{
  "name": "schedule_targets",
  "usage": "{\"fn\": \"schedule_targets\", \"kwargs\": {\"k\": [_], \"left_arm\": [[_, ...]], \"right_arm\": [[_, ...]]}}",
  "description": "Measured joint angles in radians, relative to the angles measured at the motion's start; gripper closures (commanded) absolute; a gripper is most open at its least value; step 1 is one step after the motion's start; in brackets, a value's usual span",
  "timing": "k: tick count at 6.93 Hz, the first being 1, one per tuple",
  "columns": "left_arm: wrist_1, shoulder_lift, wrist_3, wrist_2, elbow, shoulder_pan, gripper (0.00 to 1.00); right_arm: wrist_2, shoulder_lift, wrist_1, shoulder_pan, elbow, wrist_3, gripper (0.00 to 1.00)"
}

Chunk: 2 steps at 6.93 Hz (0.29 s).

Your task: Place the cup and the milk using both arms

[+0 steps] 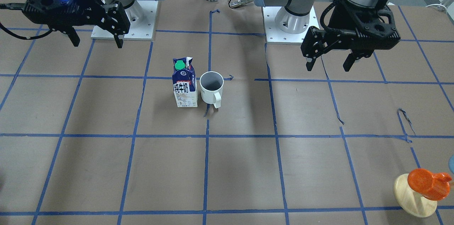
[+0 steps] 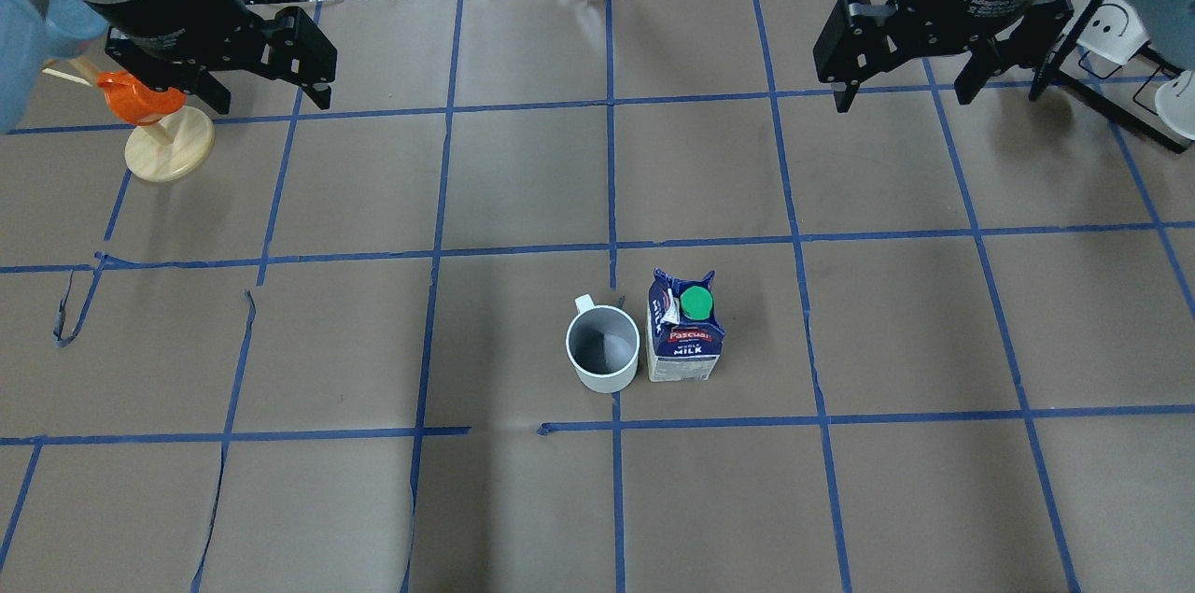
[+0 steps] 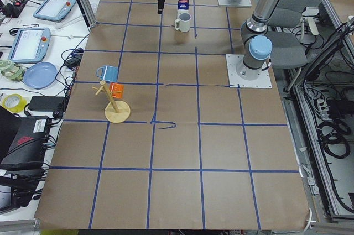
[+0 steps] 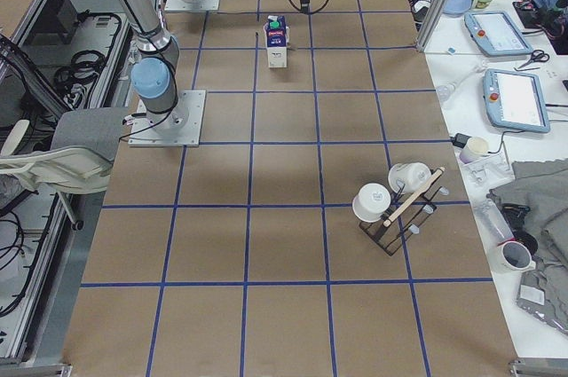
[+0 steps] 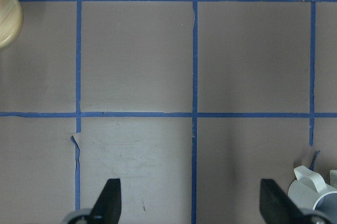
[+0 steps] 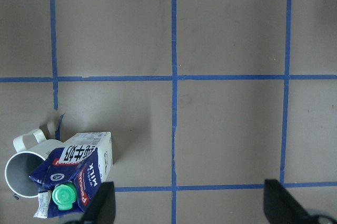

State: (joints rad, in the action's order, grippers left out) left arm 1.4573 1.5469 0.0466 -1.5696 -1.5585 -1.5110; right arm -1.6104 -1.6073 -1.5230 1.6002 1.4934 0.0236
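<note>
The white cup [image 1: 211, 86] stands upright with its dark inside showing, near the table's middle [image 2: 603, 352]. The blue-and-white milk [image 1: 184, 85] with a green cap stands upright right beside it [image 2: 686, 331], almost touching. My left gripper [image 1: 328, 66] is open and empty, raised well off to the side [image 2: 271, 98]; its wrist view shows the cup's rim [image 5: 316, 192] at the lower right. My right gripper [image 1: 98, 43], with a blue light, is open and empty, raised on the other side [image 2: 904, 93]; its wrist view shows the milk [image 6: 79, 174] and the cup [image 6: 21, 174].
An orange cup-like thing on a round wooden stand [image 2: 154, 121] sits at the table's far left corner [image 1: 424, 186]. A rack with white mugs [image 4: 395, 204] stands near the far edge on my right. The arm bases [image 1: 291, 23] stand at the back. Blue tape grids the brown tabletop.
</note>
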Motion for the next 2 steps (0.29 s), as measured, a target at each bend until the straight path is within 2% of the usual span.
{"fn": "schedule_targets", "kwargs": {"k": [2], "left_arm": [[0.000, 0.000, 0.000, 0.000, 0.000, 0.000, 0.06]], "right_arm": [[-0.008, 0.002, 0.000, 0.000, -0.001, -0.002, 0.00]]}}
